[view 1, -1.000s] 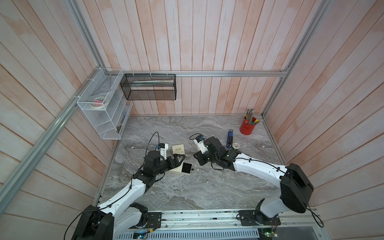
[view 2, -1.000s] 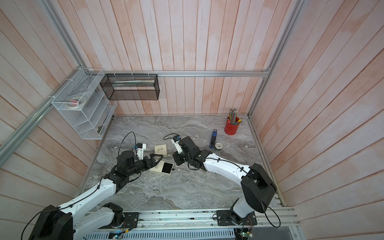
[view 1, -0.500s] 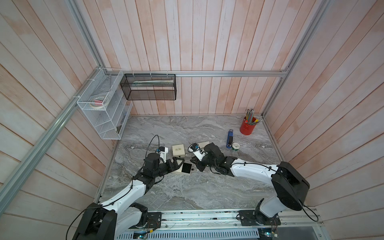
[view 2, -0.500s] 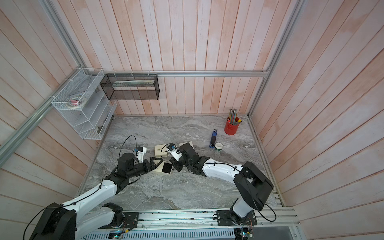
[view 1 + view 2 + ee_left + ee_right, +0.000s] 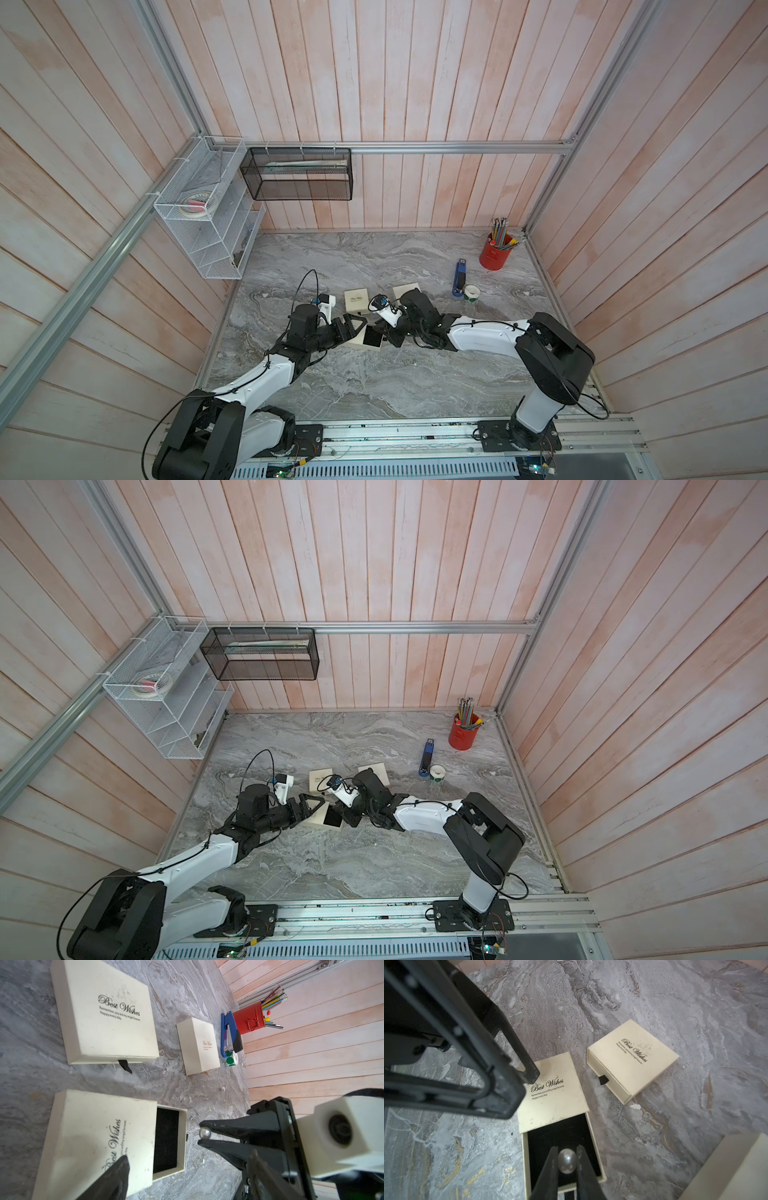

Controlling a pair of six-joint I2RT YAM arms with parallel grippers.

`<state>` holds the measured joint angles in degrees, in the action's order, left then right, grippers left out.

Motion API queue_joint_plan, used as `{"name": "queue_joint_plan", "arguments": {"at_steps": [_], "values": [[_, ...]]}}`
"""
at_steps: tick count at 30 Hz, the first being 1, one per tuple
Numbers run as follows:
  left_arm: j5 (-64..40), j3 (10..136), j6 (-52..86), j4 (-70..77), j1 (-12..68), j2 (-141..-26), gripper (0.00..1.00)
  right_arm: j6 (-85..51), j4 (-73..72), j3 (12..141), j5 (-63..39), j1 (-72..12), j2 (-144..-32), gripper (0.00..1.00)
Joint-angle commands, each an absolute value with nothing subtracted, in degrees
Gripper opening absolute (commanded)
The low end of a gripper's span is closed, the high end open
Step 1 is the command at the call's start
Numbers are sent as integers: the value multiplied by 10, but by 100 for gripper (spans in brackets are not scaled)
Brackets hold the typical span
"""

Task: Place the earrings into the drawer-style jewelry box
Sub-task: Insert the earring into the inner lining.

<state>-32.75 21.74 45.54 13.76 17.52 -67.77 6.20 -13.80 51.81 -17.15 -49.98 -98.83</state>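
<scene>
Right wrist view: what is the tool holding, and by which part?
A pearl earring, pinched across the pearl's sides by the right tool.

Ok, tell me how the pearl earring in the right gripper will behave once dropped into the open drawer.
The pearl earring looks round and glossy, so it could slip in the right gripper or roll. The open drawer has raised walls, likely stopping it. Being small, it is probably light.
</scene>
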Motion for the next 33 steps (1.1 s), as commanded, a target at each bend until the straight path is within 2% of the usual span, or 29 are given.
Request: {"name": "queue_joint_plan", "arguments": {"at_steps": [1, 17, 33], "values": [[-343, 224, 449, 164, 169, -691, 85, 69, -154, 542, -189, -503, -1005, 0], [-352, 219, 444, 182, 163, -726, 60, 53, -149, 565, -179, -502, -1053, 0], [-363, 215, 437, 192, 162, -751, 57, 46, -149, 569, -160, -502, -1074, 0]]}}
